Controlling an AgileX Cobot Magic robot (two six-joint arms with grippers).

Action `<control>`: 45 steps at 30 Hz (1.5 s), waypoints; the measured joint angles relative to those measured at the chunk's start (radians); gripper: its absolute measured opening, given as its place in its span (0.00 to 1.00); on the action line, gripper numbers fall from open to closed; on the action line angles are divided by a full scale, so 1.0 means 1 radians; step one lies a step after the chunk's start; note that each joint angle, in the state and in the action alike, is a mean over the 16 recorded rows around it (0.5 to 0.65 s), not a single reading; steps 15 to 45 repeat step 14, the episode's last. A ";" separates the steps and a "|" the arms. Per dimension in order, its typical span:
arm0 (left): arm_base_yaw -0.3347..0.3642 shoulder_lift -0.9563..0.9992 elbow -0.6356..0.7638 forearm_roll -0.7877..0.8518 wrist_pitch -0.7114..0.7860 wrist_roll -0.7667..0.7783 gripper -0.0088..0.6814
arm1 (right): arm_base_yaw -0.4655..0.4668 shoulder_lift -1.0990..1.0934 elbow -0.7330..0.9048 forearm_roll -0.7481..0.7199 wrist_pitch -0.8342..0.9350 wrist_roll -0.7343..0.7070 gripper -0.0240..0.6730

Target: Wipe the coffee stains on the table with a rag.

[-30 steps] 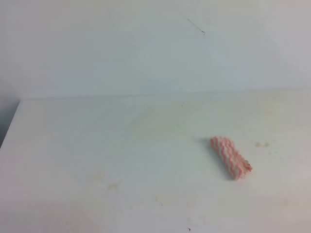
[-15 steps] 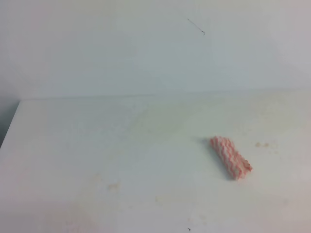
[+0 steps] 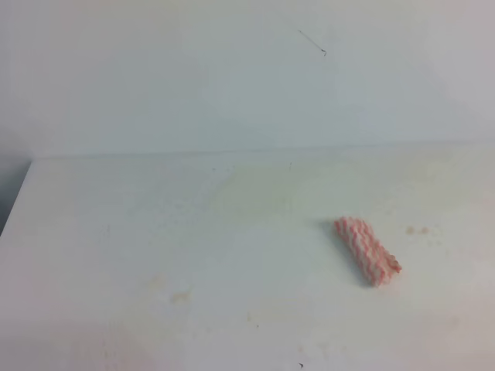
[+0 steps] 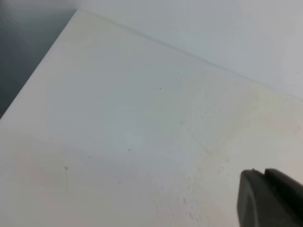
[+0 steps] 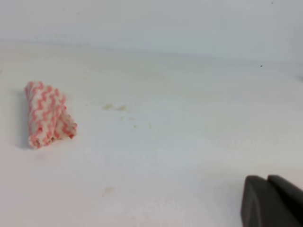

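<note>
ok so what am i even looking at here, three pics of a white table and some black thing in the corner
It is a two-armed robot filmed by three cameras at one moment. The wide picture looks down from above on the white table; neither arm reaches into it. The other two cameras sit on the robot's wrists, so the black shape in each corner is part of that arm's own pincer: the left pincer and the right pincer.

On the table lies a folded pink-and-white striped rag, untouched. Just beside it are small tan coffee stains, which the right wrist picture shows more clearly. More faint specks lie nearer the front.

Nothing is held. The two black fingers of the right pincer lie close together, shut; too little of the left one shows to tell.
</note>
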 joint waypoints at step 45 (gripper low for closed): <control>0.000 0.000 0.000 0.000 0.000 -0.001 0.01 | 0.000 0.000 0.000 0.000 0.000 0.000 0.03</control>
